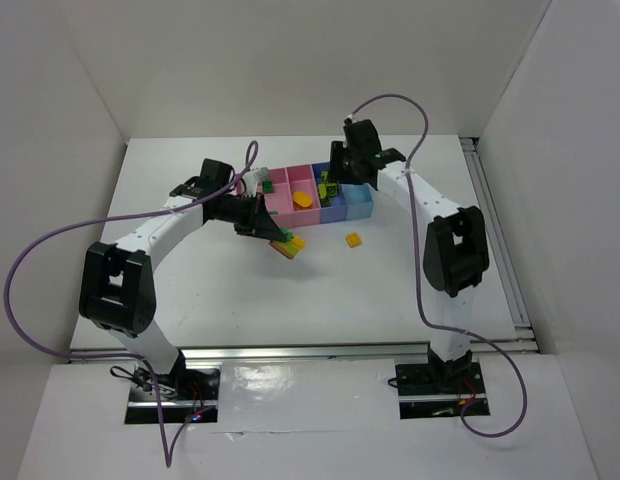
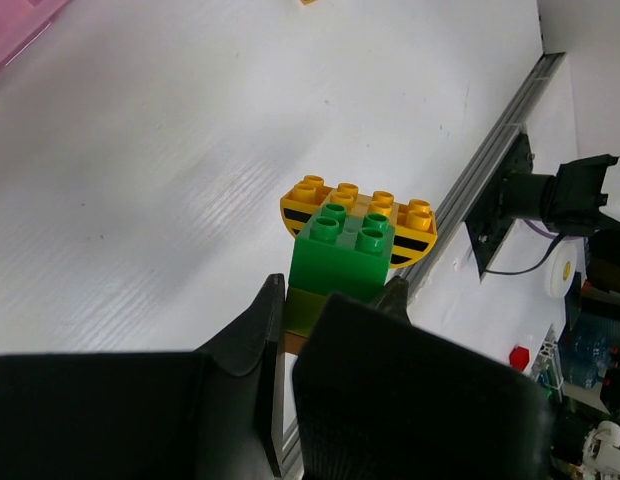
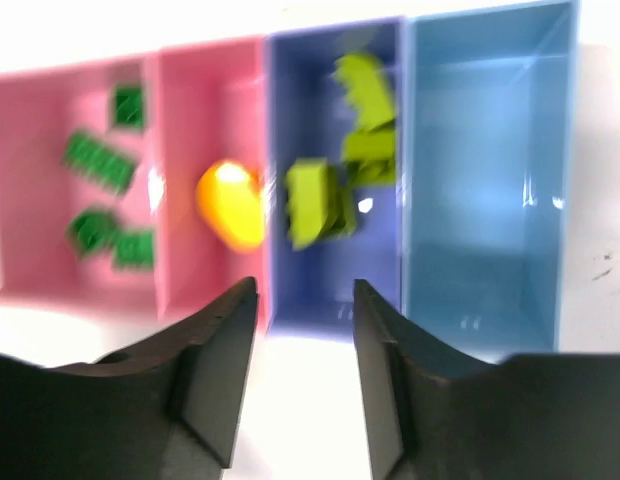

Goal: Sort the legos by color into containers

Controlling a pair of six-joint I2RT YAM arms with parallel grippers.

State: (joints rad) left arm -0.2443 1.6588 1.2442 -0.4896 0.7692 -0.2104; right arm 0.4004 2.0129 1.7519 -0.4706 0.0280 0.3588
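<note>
My left gripper [image 2: 335, 300] is shut on a stack of legos: a dark green brick [image 2: 345, 250] on a lime one [image 2: 308, 308], with a curved orange-yellow brick [image 2: 358, 205] behind. In the top view this stack [image 1: 291, 243] hangs just in front of the containers [image 1: 335, 208]. My right gripper [image 3: 305, 290] hovers open over the near wall of the purple-blue bin [image 3: 330, 280], nothing between its fingers. Blurred lime bricks [image 3: 320, 200] lie in that bin. Dark green bricks [image 3: 95, 165] fill the left pink bin, and a yellow piece [image 3: 230, 205] sits in the second pink bin. The light blue bin [image 3: 485, 170] is bare.
A loose orange-yellow brick [image 1: 353, 239] lies on the white table in front of the bins. A metal rail [image 1: 500, 240] runs along the table's right edge. White walls enclose the table, and purple cables loop from both arms.
</note>
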